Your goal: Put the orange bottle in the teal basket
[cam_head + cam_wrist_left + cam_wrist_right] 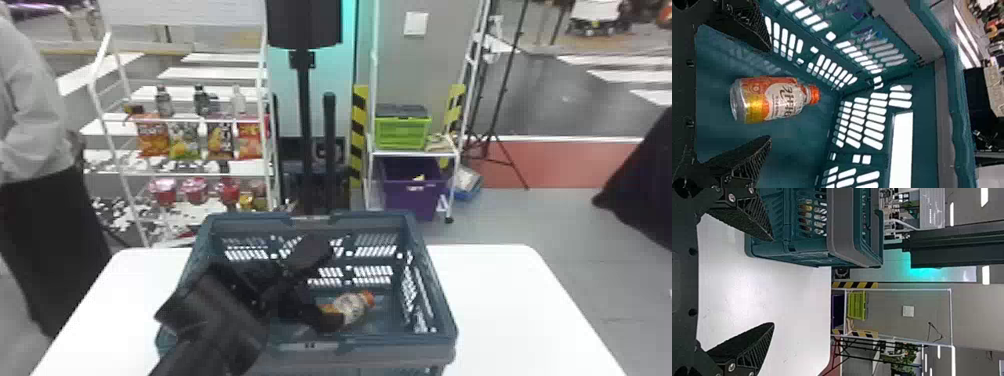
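The orange bottle [785, 100] lies capped on its side on the basket floor, its base toward the left tool [327, 285] and its orange cap pointing away. Its label is orange, yellow and white. The teal basket [440, 295], open-topped with slotted walls and a grey band, stands upright around the left tool's fingers.

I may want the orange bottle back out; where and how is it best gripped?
Probably around the broad, labelled middle of the orange bottle, from above through the teal basket's open top, jaws along its long sides: it lies on its side, walls rising around it, and its neck is narrower.
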